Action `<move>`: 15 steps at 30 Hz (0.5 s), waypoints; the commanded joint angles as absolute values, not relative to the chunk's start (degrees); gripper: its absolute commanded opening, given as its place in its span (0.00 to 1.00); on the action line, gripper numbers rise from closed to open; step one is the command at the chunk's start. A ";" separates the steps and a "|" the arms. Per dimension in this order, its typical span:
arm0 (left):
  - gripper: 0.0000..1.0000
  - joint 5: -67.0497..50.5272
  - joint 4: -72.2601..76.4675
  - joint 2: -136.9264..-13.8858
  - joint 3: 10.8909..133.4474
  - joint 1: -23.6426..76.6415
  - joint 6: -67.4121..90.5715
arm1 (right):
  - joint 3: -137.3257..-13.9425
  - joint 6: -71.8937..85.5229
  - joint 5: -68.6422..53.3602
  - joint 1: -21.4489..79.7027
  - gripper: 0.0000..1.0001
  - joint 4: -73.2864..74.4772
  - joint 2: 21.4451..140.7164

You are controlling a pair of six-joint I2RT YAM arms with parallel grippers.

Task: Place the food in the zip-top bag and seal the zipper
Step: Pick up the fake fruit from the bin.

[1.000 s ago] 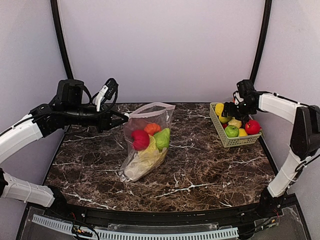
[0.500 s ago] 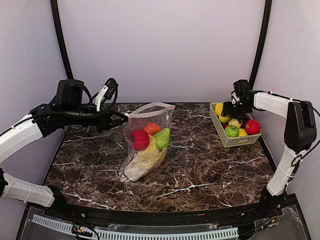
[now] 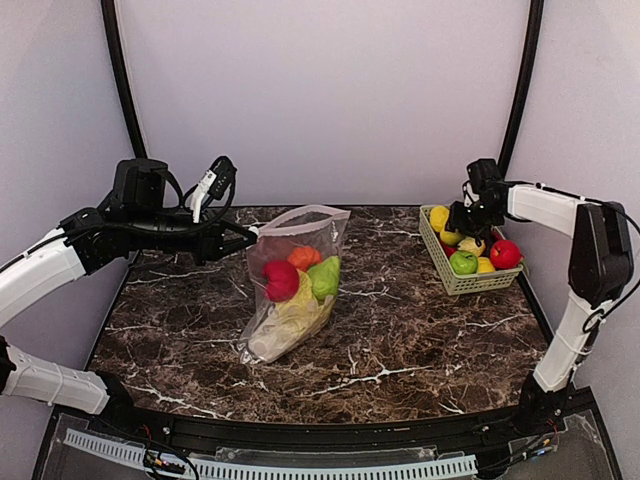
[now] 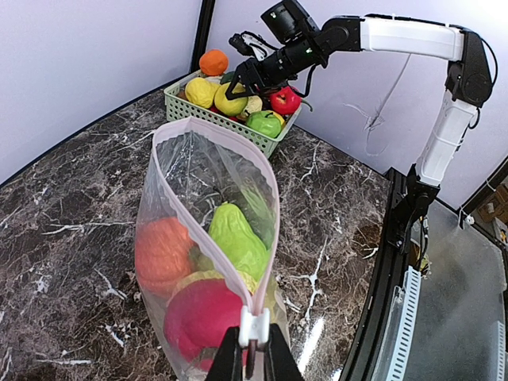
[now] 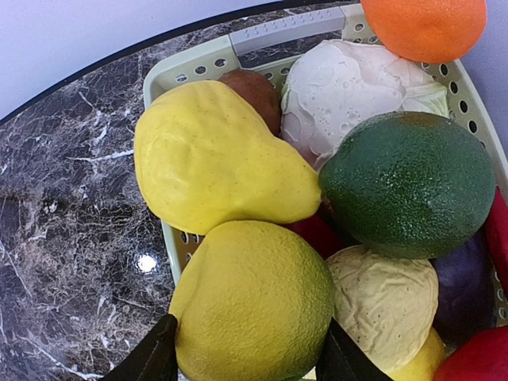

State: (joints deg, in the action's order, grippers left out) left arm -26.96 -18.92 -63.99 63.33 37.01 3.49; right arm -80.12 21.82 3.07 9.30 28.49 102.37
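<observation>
The zip-top bag (image 3: 295, 285) stands open on the marble table, holding a red apple (image 3: 281, 279), an orange tomato (image 3: 304, 257), a green pear (image 4: 236, 238) and a pale cabbage (image 3: 290, 320). My left gripper (image 4: 252, 357) is shut on the white slider tab (image 4: 254, 328) at the end of the pink zipper (image 4: 267, 198), holding that corner of the bag up. My right gripper (image 5: 246, 349) is down in the green basket (image 5: 190, 67). Its two black fingers are closing in on both sides of a yellow lemon (image 5: 254, 302).
The basket (image 3: 440, 262) sits at the table's back right corner, close to the wall. It holds more food: a yellow pear (image 5: 214, 159), a dark green fruit (image 5: 409, 182), an orange (image 5: 429, 24), a white cabbage (image 5: 341, 87) and a red apple (image 3: 506, 253).
My right gripper has reached a little further into the basket and its jaws have narrowed onto the lemon. The left arm and the bag have not moved.
</observation>
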 commanded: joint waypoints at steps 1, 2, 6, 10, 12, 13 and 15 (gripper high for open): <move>0.01 -27.77 -17.68 -62.48 63.02 37.00 3.75 | -78.21 22.91 4.23 8.97 0.52 29.13 96.85; 0.01 -27.82 -17.67 -62.36 63.02 37.00 3.76 | -77.77 22.98 4.35 9.01 0.52 29.58 95.88; 0.01 -28.15 -17.39 -62.15 62.92 36.96 4.00 | -75.76 23.21 5.71 8.96 0.52 31.53 90.44; 0.01 -29.07 -16.45 -62.19 62.63 37.00 4.41 | -74.76 22.25 3.58 8.97 0.51 32.74 84.60; 0.01 -29.57 -16.04 -62.27 62.58 37.03 4.60 | -75.07 20.49 -1.70 9.32 0.51 32.44 81.86; 0.01 -29.73 -15.81 -62.30 62.60 36.99 4.63 | -75.32 19.62 -4.74 9.79 0.50 31.81 80.56; 0.01 -29.91 -15.67 -62.31 62.56 37.00 4.70 | -75.97 18.09 -10.32 11.65 0.50 30.22 78.45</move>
